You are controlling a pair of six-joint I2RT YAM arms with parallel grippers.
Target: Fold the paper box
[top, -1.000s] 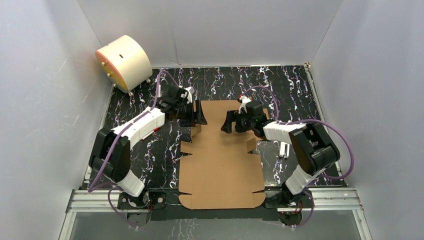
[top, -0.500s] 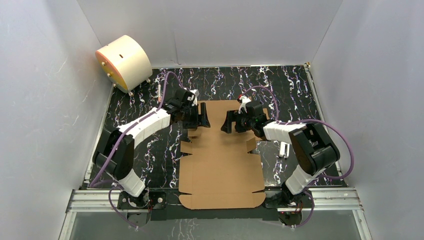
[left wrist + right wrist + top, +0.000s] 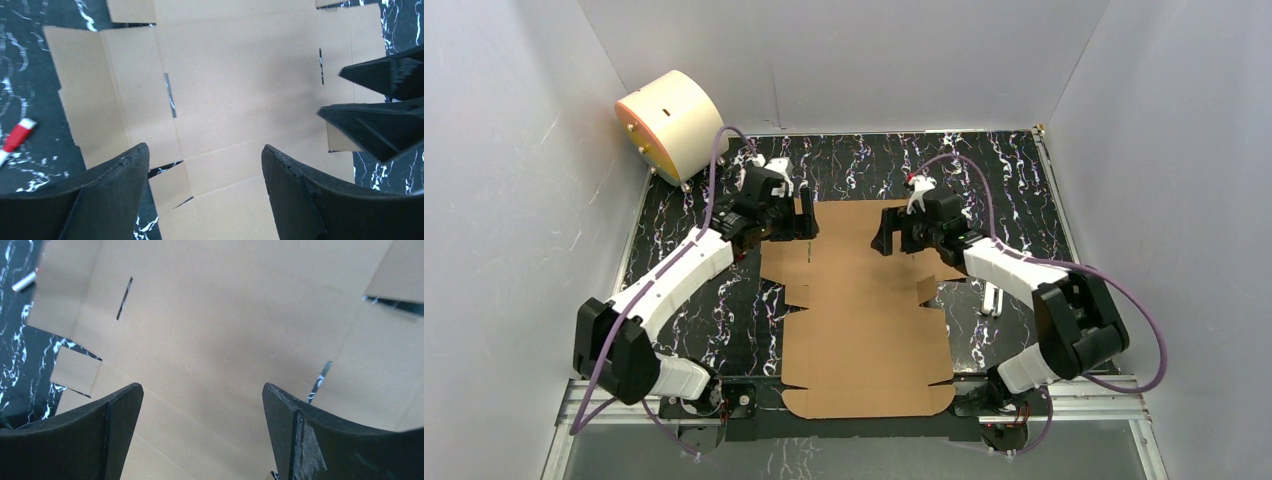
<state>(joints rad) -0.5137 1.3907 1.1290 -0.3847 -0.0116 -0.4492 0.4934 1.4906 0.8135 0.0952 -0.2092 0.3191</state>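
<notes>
Box (image 3: 864,320) flat, left pincer (image 3: 204,148), right pincer (image 3: 201,386) agape over far edge

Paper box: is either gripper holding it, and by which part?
Nothing is held. The left gripper and right gripper both hang open over the far end of the flat paper box, no cardboard between their jaws.

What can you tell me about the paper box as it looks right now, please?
The paper box is a plain brown corrugated cardboard sheet, die-cut with side flaps, notches, narrow slits and crease lines. It is unfolded and lies flat on the black marbled table, its near edge reaching over the metal rail. The left gripper and right gripper hover open over its far end, neither gripping it.
</notes>
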